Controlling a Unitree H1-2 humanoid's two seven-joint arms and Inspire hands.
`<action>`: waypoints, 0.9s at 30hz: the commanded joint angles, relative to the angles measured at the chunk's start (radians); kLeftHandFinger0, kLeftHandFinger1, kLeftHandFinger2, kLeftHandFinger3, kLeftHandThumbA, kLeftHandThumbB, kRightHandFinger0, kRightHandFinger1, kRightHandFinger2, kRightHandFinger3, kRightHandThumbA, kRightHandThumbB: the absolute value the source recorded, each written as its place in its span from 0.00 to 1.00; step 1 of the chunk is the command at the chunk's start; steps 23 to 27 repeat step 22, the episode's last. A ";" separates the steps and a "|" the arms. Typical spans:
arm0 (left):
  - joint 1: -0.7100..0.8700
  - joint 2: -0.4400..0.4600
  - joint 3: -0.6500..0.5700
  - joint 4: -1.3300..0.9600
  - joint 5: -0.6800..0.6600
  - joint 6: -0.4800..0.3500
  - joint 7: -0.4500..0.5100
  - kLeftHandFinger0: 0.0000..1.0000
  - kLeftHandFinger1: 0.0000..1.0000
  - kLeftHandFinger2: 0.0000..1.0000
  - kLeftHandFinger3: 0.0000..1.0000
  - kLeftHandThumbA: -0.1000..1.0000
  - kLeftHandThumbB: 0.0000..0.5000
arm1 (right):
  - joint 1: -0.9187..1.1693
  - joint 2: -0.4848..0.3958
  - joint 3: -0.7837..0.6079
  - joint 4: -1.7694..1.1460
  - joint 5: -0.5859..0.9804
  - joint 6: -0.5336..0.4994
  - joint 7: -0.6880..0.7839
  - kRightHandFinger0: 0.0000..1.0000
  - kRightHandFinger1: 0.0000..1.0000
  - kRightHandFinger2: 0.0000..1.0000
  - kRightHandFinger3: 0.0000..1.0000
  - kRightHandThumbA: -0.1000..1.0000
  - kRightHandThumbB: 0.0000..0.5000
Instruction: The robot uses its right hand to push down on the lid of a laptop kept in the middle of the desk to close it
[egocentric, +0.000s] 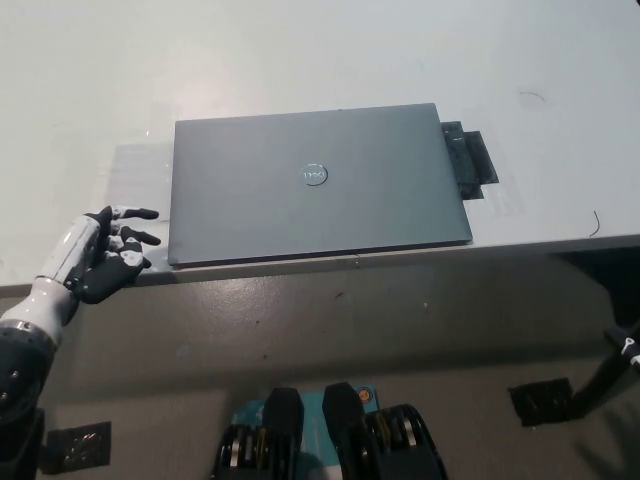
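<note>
Laptop (315, 185) lies shut flat on our desk (300, 60), nothing left to press; our left robot hand (100, 250) rests open, empty, beside its left edge.

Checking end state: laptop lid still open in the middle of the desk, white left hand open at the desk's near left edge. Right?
Not quite. The head view shows the laptop with its lid shut flat on the desk. The rest holds: the white left hand is open at the near left edge.
</note>
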 joint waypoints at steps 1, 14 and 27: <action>-0.013 0.010 0.019 -0.015 0.002 -0.024 0.015 0.37 0.43 0.54 0.68 0.01 0.01 | -0.023 -0.024 0.004 -0.019 0.009 -0.044 0.009 0.97 0.87 0.84 1.00 1.00 0.61; -0.013 0.002 0.019 -0.021 0.011 -0.008 0.017 0.36 0.43 0.55 0.69 0.02 0.01 | -0.025 -0.028 0.006 -0.018 0.010 -0.041 0.009 0.98 0.90 0.87 1.00 1.00 0.53; -0.012 0.004 0.019 -0.013 0.010 -0.026 0.014 0.35 0.42 0.53 0.68 0.00 0.00 | -0.024 -0.029 0.008 -0.027 0.007 -0.031 0.006 0.97 0.89 0.86 1.00 1.00 0.51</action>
